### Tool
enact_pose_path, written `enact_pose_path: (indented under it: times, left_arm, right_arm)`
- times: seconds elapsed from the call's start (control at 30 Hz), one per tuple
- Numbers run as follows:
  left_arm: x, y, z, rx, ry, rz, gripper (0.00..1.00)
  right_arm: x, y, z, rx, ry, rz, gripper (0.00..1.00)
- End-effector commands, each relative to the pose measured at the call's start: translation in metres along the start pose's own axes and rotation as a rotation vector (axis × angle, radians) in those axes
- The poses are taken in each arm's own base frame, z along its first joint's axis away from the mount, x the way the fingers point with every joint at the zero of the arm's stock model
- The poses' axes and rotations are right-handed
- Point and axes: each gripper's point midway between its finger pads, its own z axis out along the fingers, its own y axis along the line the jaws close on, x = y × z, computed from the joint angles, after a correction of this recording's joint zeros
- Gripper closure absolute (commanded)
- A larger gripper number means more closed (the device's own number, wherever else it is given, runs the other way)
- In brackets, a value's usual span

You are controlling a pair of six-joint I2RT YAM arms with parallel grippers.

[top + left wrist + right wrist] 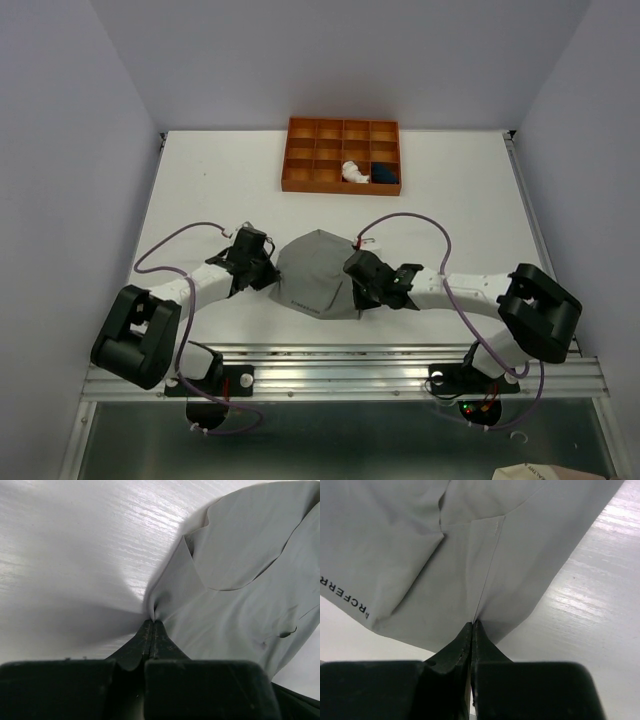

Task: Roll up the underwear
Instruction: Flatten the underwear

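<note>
Left gripper, on the bent left arm, pinches the left edge of the grey underwear, jaws shut tight. This soft, smooth cloth lies wrinkled on the white table. Right gripper, on the bent right arm, pinches its right edge. Pale underwear and navy underwear sit bundled in the orange tray.

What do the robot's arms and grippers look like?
The left arm and right arm have white links and bulky black joints, each trailing a looping purple cable. The left gripper and right gripper have black fingers tapering to thin tips.
</note>
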Motion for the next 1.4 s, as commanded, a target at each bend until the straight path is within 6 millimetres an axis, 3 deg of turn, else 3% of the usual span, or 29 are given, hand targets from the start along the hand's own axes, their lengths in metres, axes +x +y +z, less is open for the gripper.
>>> enact_pose_path:
  times: [0.0,0.17,0.27,0.4,0.5,0.6,0.77,0.8,0.83,0.87,0.9,1.0,1.1,1.13,1.2,1.23,1.3,1.33,1.37]
  left_arm:
    - [0.011,0.014,0.001,-0.048,0.039,0.017,1.0]
    - [0.006,0.005,-0.01,-0.034,0.035,0.007,1.0]
    - [-0.012,-0.017,-0.031,0.021,-0.029,0.006,1.0]
    - [-0.043,-0.03,-0.061,0.05,-0.159,0.001,1.0]
    - [-0.077,-0.039,-0.089,0.022,-0.287,-0.03,1.0]
    - [-0.114,-0.057,-0.115,0.016,-0.399,-0.037,1.0]
    - [-0.151,-0.084,-0.11,0.017,-0.43,-0.019,1.0]
    - [-0.176,-0.097,-0.111,0.012,-0.45,-0.019,1.0]
    - [-0.185,-0.105,-0.112,0.017,-0.44,-0.008,1.0]
    - [-0.197,-0.111,-0.104,0.001,-0.437,0.035,1.0]
    - [-0.225,-0.137,-0.128,0.053,-0.501,0.023,1.0]
    - [-0.25,-0.152,-0.155,0.035,-0.554,0.025,1.0]
    - [-0.251,-0.152,-0.175,0.046,-0.577,0.05,1.0]
    - [-0.249,-0.15,-0.177,0.049,-0.58,0.067,1.0]
    - [-0.24,-0.143,-0.184,0.057,-0.574,0.077,1.0]
    - [-0.225,-0.13,-0.169,0.028,-0.526,0.086,1.0]
    - [-0.204,-0.112,-0.156,0.007,-0.473,0.084,1.0]
    - [-0.177,-0.09,-0.136,-0.016,-0.407,0.098,1.0]
    - [-0.162,-0.076,-0.126,-0.033,-0.369,0.101,1.0]
  right_arm:
    - [-0.033,0.03,-0.024,-0.097,-0.088,0.021,0.99]
    - [-0.037,0.043,-0.048,-0.161,-0.058,0.027,0.99]
    - [-0.053,0.055,-0.067,-0.221,-0.097,0.022,0.99]
    - [-0.08,0.063,-0.084,-0.242,-0.178,0.0,0.99]
    - [-0.118,0.06,-0.097,-0.229,-0.267,0.016,0.99]
    - [-0.156,0.038,-0.097,-0.224,-0.307,0.07,0.99]
    - [-0.203,0.024,-0.095,-0.231,-0.389,0.062,0.99]
    - [-0.227,0.02,-0.095,-0.244,-0.407,0.066,0.99]
    - [-0.24,0.02,-0.097,-0.254,-0.423,0.058,0.99]
    - [-0.267,0.021,-0.113,-0.266,-0.484,0.041,0.99]
    - [-0.279,0.022,-0.113,-0.267,-0.496,0.031,0.99]
    - [-0.304,0.034,-0.136,-0.339,-0.545,0.0,0.99]
    - [-0.303,0.032,-0.147,-0.356,-0.554,0.006,0.99]
    - [-0.29,0.028,-0.138,-0.348,-0.522,0.011,0.99]
    - [-0.273,0.025,-0.141,-0.367,-0.499,0.031,0.99]
    - [-0.261,0.023,-0.137,-0.368,-0.474,0.041,0.99]
    - [-0.219,0.013,-0.115,-0.366,-0.372,0.084,0.99]
    - [-0.202,0.009,-0.106,-0.361,-0.333,0.104,0.99]
    - [-0.164,-0.003,-0.082,-0.33,-0.241,0.128,0.99]
